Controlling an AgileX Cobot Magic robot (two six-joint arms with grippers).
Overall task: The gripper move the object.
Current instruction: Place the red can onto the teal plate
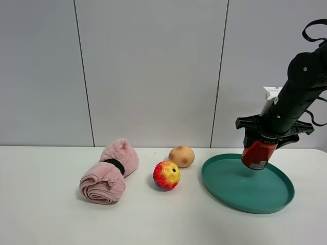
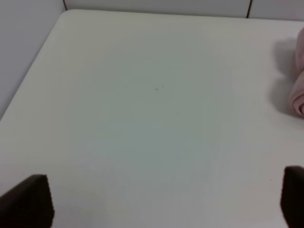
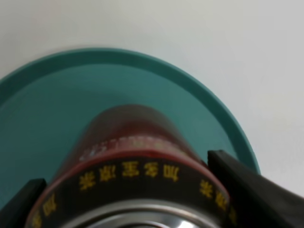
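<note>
1. The right gripper (image 1: pixel 263 140) hangs off a black arm that comes in from the upper right of the high view. The forearm slants down and to the left, and the wrist points down at the teal tray (image 1: pixel 276 201) with a bit of a lean.
2. It's clamped on the red can (image 1: pixel 258 154) near the silver top. In the right wrist view the two black fingers (image 3: pixel 247 190) sit either side of the band of yellow lettering, snug against it.
3. The can is tilted like the wrist, with its bottom angled down and left. It hangs over the back-middle part of the tray and looks to be off the tray floor, with a faint shadow under it.
4. The left gripper (image 2: pixel 159 199) is spread wide with nothing between its tips. They only peek in at the two lower corners of the left wrist view, over bare white table (image 2: pixel 142 95).
5. Out on the table, well left of the tray, are a rolled pink towel (image 1: pixel 108 173), a red-yellow ball (image 1: pixel 166 175), and a brownish round fruit (image 1: pixel 181 156) just behind the ball.
</note>
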